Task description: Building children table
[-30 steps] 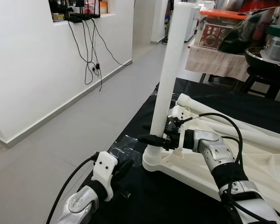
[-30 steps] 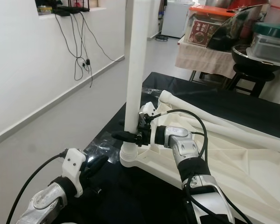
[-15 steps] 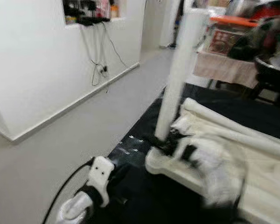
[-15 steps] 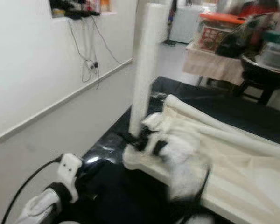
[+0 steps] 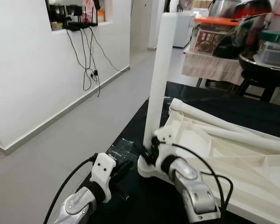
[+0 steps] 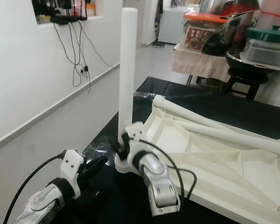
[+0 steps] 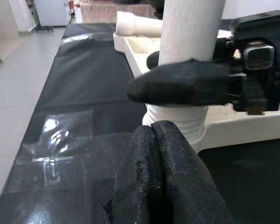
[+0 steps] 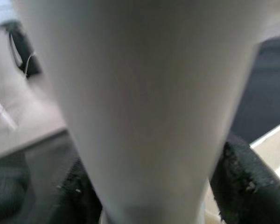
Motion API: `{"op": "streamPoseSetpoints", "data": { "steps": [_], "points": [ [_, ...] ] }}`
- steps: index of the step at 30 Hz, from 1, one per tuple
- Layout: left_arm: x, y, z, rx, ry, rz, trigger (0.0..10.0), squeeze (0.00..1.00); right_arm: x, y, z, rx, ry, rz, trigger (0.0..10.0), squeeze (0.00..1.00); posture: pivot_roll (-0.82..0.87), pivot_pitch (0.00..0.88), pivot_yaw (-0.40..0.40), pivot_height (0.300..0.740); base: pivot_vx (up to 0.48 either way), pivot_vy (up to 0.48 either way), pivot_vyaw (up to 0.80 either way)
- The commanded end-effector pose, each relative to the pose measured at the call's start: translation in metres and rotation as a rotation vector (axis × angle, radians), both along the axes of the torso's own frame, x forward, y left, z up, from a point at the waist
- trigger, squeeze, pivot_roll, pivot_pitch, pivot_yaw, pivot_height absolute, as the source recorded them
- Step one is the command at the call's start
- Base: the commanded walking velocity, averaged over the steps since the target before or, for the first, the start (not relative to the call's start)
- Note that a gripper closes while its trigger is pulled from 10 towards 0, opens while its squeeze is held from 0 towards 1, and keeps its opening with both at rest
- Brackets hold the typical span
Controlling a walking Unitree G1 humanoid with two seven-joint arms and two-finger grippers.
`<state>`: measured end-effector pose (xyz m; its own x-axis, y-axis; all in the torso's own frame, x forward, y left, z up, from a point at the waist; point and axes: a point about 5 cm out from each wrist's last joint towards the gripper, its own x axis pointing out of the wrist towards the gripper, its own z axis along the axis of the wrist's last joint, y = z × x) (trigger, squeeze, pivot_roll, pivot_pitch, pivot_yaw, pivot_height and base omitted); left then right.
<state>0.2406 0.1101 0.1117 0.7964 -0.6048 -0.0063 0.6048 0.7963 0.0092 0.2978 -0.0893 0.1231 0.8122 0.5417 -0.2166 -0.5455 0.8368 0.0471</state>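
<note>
Right gripper (image 5: 148, 151) now reaches from lower centre, fingers clamped round leg (image 5: 157, 79) base | leg upright in corner socket of upturned tabletop (image 5: 224, 161), centre frame | looks light, stiff, smooth plastic; grip low | left gripper (image 7: 161, 186) closed, empty, beside | black mat (image 5: 130, 186), grey floor, white wall left

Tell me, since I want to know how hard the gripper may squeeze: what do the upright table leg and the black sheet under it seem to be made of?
Table leg: probably moulded plastic, matte off-white, with a ribbed threaded collar at its base. Black sheet: likely a thin plastic or coated mat, smooth with a soft sheen. The right gripper is clamped around the leg.
</note>
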Motion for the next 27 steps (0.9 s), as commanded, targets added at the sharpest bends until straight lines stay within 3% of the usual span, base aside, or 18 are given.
{"op": "streamPoseSetpoints", "data": {
  "steps": [1, 2, 3, 4, 5, 11, 13, 14, 15, 16, 17, 21, 27],
  "points": [
    [0.001, -0.003, -0.001, -0.003, -0.001, -0.001, 10.0, 0.0, 0.007, 0.002, 0.012, 0.042, -0.038, 0.06, 10.0, 1.0, 0.04, 0.0, -0.082, 0.74, 0.0, 0.0, 0.0],
    [0.003, -0.005, -0.002, -0.004, 0.0, -0.002, 10.0, 0.0, 0.013, -0.002, 0.022, 0.071, -0.08, 0.167, 10.0, 1.0, 0.04, 0.0, -0.082, 0.74, 0.0, 0.0, 0.0],
    [0.003, -0.005, -0.002, -0.004, 0.0, -0.002, 10.0, 0.0, 0.013, -0.002, 0.022, 0.071, -0.08, 0.167, 10.0, 1.0, 0.04, 0.0, -0.082, 0.74, 0.0, 0.0, 0.0],
    [0.005, -0.006, -0.002, -0.003, -0.001, -0.005, 10.0, 0.0, 0.018, -0.008, 0.03, 0.1, -0.109, 0.294, 10.0, 0.63, 0.04, 0.0, -0.083, 0.74, 0.0, 0.0, 0.0],
    [0.006, -0.007, -0.002, -0.003, -0.001, -0.007, 10.0, 0.0, 0.025, -0.016, 0.037, 0.102, -0.14, 0.387, 10.0, 0.0, 0.04, 0.0, -0.086, 0.74, 0.0, 0.0, 0.0],
    [0.009, -0.01, -0.003, 0.0, -0.003, -0.013, 10.0, 0.0, 0.034, -0.031, 0.036, 0.113, -0.088, 0.614, 10.0, 0.0, 0.05, 0.0, -0.092, 0.74, 0.0, 0.0, 0.0],
    [0.01, -0.011, -0.004, 0.003, -0.004, -0.013, 10.0, 0.0, 0.039, -0.033, 0.034, 0.104, -0.068, 0.627, 10.0, 0.0, 0.05, 0.0, -0.095, 0.74, 0.0, 0.0, 0.0],
    [0.011, -0.011, -0.004, 0.005, -0.006, -0.012, 10.0, 0.0, 0.046, -0.034, 0.036, 0.112, -0.057, 0.622, 8.5, 0.0, 0.06, 0.0, -0.099, 0.74, 0.0, 0.0, 0.0],
    [0.011, -0.012, -0.004, 0.006, -0.008, -0.011, 10.0, 0.0, 0.051, -0.034, 0.039, 0.125, -0.06, 0.618, 4.5, 0.0, 0.06, 0.0, -0.099, 0.74, 0.0, 0.0, 0.0],
    [0.011, -0.012, -0.004, 0.006, -0.008, -0.011, 10.0, 0.0, 0.051, -0.034, 0.039, 0.125, -0.06, 0.618, 4.5, 0.0, 0.06, 0.0, -0.099, 0.74, 0.0, 0.0, 0.0],
    [0.011, -0.012, -0.004, 0.007, -0.009, -0.01, 10.0, 0.0, 0.054, -0.034, 0.043, 0.154, -0.063, 0.623, 0.0, 0.0, 0.07, 0.0, -0.103, 0.74, 0.0, 0.0, 0.0],
    [0.012, -0.012, -0.004, 0.006, -0.014, -0.008, 10.0, 0.0, 0.059, -0.035, 0.05, 0.195, -0.086, 0.68, 0.0, 0.0, 0.07, 0.0, -0.103, 0.74, 0.0, 0.0, 0.0],
    [0.011, -0.011, -0.004, 0.004, -0.014, -0.008, 10.0, 0.0, 0.057, -0.043, 0.045, 0.18, -0.107, 0.633, 0.0, 0.0, 0.05, 0.0, -0.09, 0.74, 0.0, 0.0, 0.0]
  ]
}}
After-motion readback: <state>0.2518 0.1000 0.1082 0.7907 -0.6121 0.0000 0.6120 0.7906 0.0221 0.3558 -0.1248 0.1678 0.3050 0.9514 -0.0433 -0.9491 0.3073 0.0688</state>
